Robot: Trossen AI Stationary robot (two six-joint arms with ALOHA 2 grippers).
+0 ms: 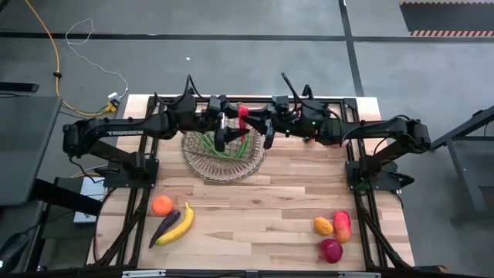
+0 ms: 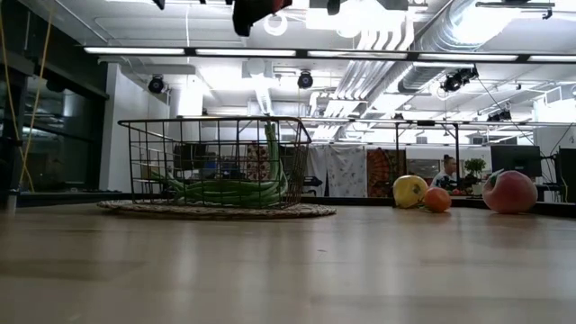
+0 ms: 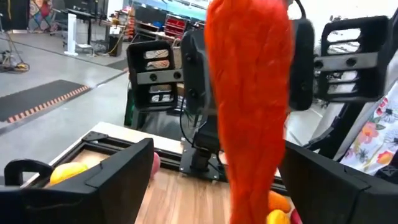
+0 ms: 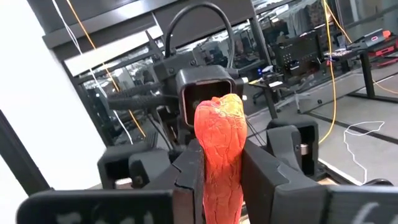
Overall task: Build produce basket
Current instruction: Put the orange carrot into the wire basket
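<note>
Both arms meet above the far side of the bronze-grey wire-mesh basket (image 1: 223, 157); a handover in mid-air, by the look of it; right tool (image 4: 219, 180) pinches the wrinkled red chilli (image 4: 220, 149) between its pads, chilli held upright; left tool (image 3: 214, 171) is spread wide, one finger either side of the same chilli (image 3: 249, 106), not gripping it as far as I can see.

Basket sits on a round woven mat on the wooden counter (image 1: 255, 212), long green beans (image 1: 224, 147) already inside; orange (image 1: 162, 205), purple eggplant (image 1: 164, 227) and yellow banana (image 1: 177, 225) lie near the left front edge; remaining fruit sits well apart at the right front and far right.

Risks: if right lets go before left clamps, chilli drops, likely onto the basket rim or outside it; skin looks slick and tapered, so an off-centre pinch could squirt it sideways; the two tools sit very close, so finger-to-finger contact is possible.
</note>
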